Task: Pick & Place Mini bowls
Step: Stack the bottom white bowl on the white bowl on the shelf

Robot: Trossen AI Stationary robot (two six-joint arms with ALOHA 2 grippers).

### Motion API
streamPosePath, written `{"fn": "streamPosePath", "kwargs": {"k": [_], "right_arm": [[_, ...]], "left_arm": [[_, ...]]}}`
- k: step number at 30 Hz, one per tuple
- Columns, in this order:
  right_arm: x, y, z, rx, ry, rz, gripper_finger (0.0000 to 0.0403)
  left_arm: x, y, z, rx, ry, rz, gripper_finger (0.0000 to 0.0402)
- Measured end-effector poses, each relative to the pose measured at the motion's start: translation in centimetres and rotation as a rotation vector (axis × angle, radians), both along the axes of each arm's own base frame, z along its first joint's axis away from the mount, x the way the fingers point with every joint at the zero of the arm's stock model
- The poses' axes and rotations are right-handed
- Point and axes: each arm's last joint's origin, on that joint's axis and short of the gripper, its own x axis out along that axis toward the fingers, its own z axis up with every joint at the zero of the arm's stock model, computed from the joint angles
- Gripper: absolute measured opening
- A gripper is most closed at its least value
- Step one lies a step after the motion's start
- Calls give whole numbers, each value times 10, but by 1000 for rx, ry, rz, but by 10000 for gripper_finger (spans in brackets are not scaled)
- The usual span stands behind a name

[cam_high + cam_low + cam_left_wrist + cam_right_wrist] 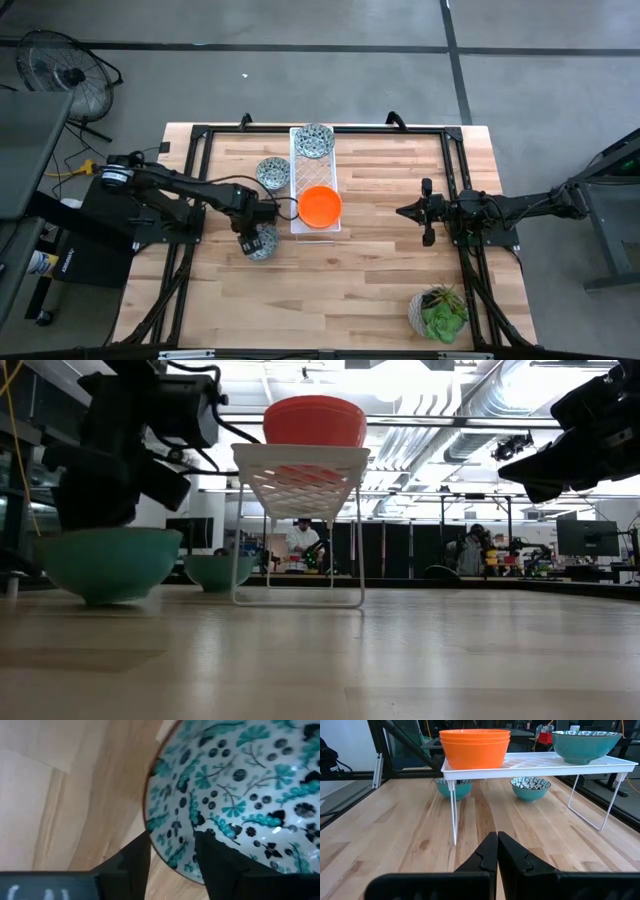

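My left gripper (250, 236) (172, 852) is over the table's left-middle, closing on a patterned mini bowl (263, 243) (110, 564). A second patterned bowl (272, 174) (218, 570) stands on the table by the white tray (298, 170), a raised rack on thin legs (452, 815). On the tray sit a third patterned bowl (314, 141) (586, 745) and the stacked orange-red bowls (320, 206) (475, 747). My right gripper (404, 211) (497, 851) hovers shut to the right of the tray, its fingers pointing at it. My left gripper is closing on the patterned bowl's rim (159, 851), on the side toward the table's left. One finger (215, 865) is inside the bowl and the other finger (134, 865) outside, coming from above. The bowl sits level with its base (108, 600) on the table.
A pale pot with a green plant (438, 312) stands near the table's near right corner. Black frame rails (455, 170) run along the table's sides. Bare wood lies between the tray and my right gripper, and across the near half of the table.
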Motion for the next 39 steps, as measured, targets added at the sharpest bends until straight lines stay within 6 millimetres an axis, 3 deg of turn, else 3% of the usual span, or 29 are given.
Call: {"fn": "streamPosePath", "kwargs": {"k": [12,20,39], "right_arm": [[0,0,0,0,1,0,0],[0,0,0,0,2,0,0],[0,0,-1,0,6,0,0]], "left_arm": [[0,-1,1,-31,3,-64,14],[-1,-1,1,-27,4,-73,6],[-23,3,31,47,-96,-76,3]]}}
